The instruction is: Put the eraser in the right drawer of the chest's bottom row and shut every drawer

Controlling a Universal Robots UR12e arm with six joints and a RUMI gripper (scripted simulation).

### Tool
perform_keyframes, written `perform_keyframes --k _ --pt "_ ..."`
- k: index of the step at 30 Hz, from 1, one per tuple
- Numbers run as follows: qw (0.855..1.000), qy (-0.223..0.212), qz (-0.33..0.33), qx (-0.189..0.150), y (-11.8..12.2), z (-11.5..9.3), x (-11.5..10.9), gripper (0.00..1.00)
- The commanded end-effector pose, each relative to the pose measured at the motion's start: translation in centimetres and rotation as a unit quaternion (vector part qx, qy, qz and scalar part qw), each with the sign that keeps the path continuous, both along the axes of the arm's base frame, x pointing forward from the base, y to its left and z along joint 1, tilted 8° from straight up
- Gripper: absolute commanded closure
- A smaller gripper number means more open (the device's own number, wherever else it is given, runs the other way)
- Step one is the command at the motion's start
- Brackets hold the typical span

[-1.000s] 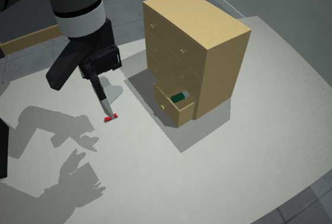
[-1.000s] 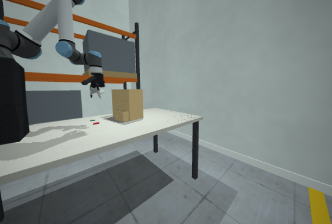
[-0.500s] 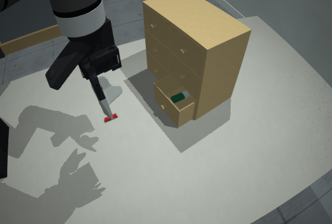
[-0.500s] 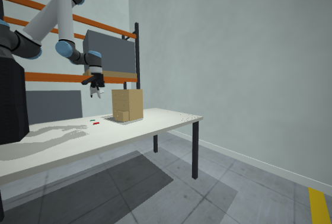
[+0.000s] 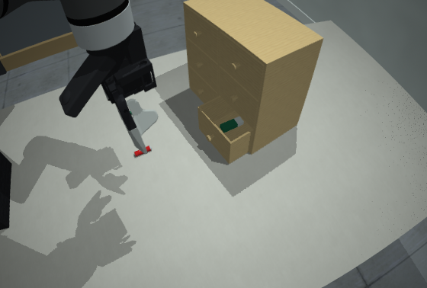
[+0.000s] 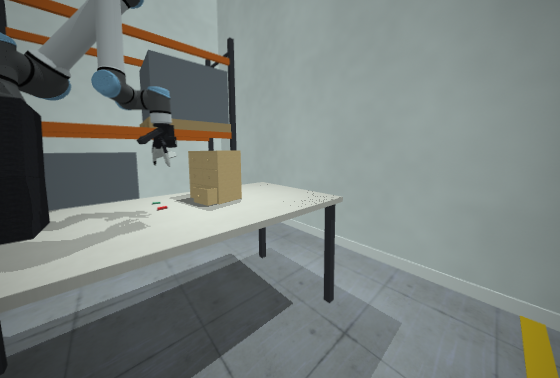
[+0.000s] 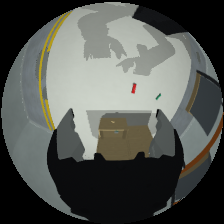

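The wooden chest (image 5: 244,67) stands upright on the white table, with several drawers. Its bottom right drawer (image 5: 225,132) is pulled partly out. A green-and-white eraser (image 5: 229,124) lies inside that drawer. The other drawers are shut. My gripper (image 5: 146,132) is open and empty. It hangs high above the table to the left of the chest, as the side view (image 6: 161,159) shows. In the wrist view the open fingers frame the chest (image 7: 120,142) from above.
A small red piece (image 5: 140,152) lies on the table left of the chest. A small green piece (image 6: 155,203) lies a little farther back; my fingers mostly hide it in the overhead view. An orange rack stands behind the table.
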State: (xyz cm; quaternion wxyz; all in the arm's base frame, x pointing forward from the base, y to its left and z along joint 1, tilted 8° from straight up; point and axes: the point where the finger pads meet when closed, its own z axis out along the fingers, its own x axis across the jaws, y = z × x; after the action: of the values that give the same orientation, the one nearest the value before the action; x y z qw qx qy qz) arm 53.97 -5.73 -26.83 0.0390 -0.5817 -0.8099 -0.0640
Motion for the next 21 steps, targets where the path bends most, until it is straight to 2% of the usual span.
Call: perform_keyframes --k 1,15,21 --pt "1.000 -0.009 -0.001 0.003 0.1 -0.2 0.2 0.00" --pt "0.998 -0.057 -0.008 0.019 0.5 -1.3 1.1 0.00" --pt "0.995 -0.090 -0.013 0.031 0.9 -2.1 1.8 0.00"
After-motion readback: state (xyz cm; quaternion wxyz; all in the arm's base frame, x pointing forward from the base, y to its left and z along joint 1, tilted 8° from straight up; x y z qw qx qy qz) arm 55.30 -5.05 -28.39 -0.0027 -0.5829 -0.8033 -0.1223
